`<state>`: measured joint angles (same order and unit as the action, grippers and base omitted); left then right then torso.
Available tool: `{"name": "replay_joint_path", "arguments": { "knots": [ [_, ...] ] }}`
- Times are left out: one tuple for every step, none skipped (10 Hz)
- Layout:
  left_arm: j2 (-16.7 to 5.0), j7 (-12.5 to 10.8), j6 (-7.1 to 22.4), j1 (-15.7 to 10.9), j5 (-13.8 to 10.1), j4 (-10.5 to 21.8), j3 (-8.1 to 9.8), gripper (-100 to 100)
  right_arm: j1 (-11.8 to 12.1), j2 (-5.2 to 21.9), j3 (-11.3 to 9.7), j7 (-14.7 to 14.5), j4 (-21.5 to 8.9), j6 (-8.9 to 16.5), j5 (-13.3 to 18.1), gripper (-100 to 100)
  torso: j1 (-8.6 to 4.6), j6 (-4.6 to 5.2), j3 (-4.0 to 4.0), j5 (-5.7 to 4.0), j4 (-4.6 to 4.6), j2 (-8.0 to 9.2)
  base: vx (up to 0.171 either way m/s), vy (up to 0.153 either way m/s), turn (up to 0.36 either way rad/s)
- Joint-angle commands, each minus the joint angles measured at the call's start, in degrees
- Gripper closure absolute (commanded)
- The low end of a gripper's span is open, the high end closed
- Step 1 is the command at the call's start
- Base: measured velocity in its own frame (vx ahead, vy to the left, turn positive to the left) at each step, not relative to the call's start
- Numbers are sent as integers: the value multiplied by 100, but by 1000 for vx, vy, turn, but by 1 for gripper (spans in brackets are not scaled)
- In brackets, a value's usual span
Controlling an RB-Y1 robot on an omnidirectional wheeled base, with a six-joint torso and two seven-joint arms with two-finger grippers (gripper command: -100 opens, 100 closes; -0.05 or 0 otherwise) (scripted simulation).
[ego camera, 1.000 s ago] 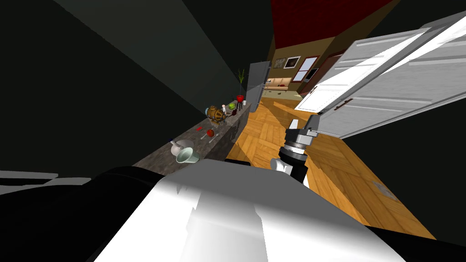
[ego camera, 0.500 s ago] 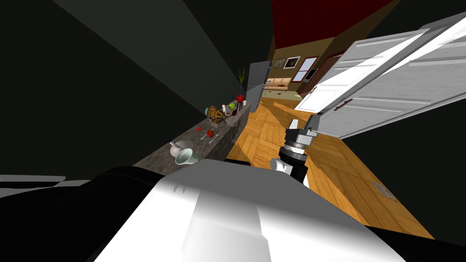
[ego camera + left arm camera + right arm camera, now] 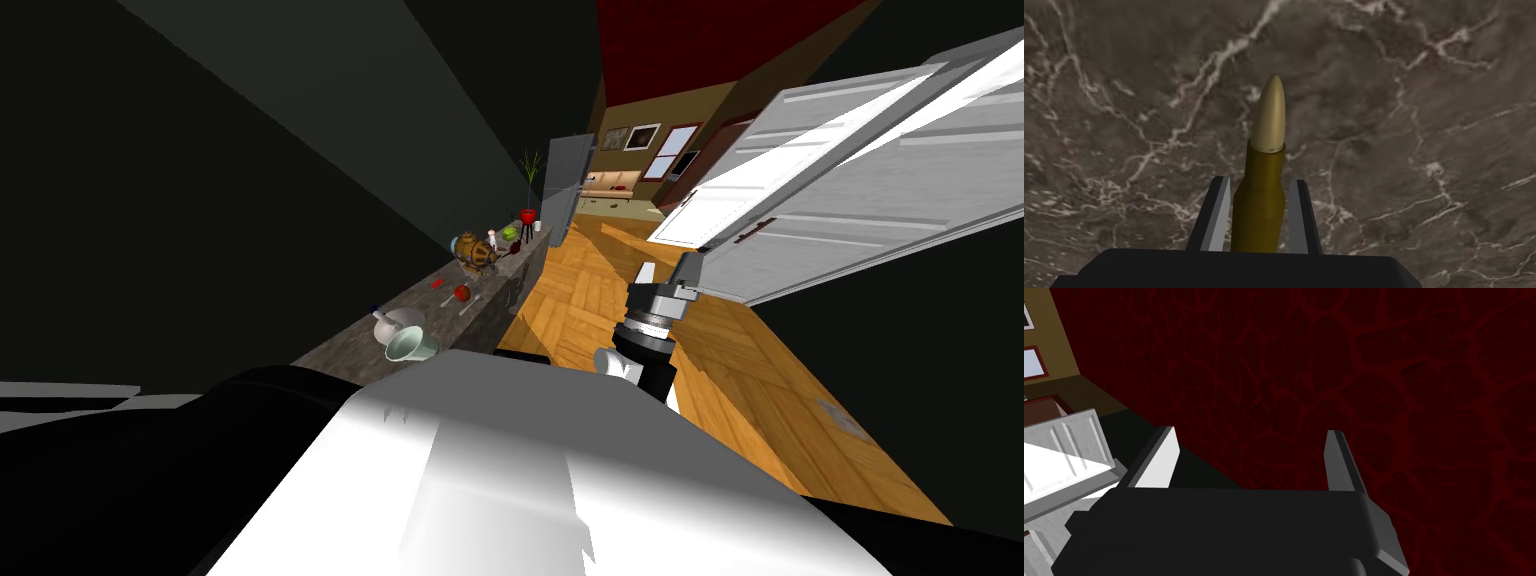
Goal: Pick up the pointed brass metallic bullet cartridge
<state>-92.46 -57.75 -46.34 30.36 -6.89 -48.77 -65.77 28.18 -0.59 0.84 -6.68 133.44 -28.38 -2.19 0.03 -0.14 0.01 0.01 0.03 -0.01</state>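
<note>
Three views, head first. A dark marble counter [image 3: 412,298] runs along the wall on the left. A pale cup [image 3: 412,345] lies tipped at its near end, with a grey bowl [image 3: 395,322] just behind it. Farther along stand small red things and a brown barrel [image 3: 477,252]. The right gripper [image 3: 667,272] is held up over the wooden floor [image 3: 590,300], near a white door [image 3: 800,190].

In the left wrist view, the left gripper [image 3: 1260,180] straddles the cartridge [image 3: 1265,165]. One finger stands clear on each side of its dark brass case, near the base. The case and its paler, pointed bullet stick out past the fingertips, in line with the gripper. Behind it lies the counter's brown marble with white veins [image 3: 1424,100].

In the right wrist view, the right gripper [image 3: 1250,433] has its two fingers spread wide apart.
</note>
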Motion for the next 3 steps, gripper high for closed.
{"name": "replay_joint_path", "arguments": {
  "knots": [
    [-175,-17,-11,38,-71,-165,-15,100,0,0,0,0,0,0,0,0,0,0,0,0,0,0,-32,-9,-2],
    [-115,-10,-20,29,-50,-94,-7,100,0,0,0,0,0,0,0,0,-4,-2,3,0,1,5,-15,-2,-2],
    [-128,-10,-22,33,-56,-106,-7,0,0,0,0,0,0,0,0,0,0,-2,2,3,1,3,0,0,0]
  ]
}}
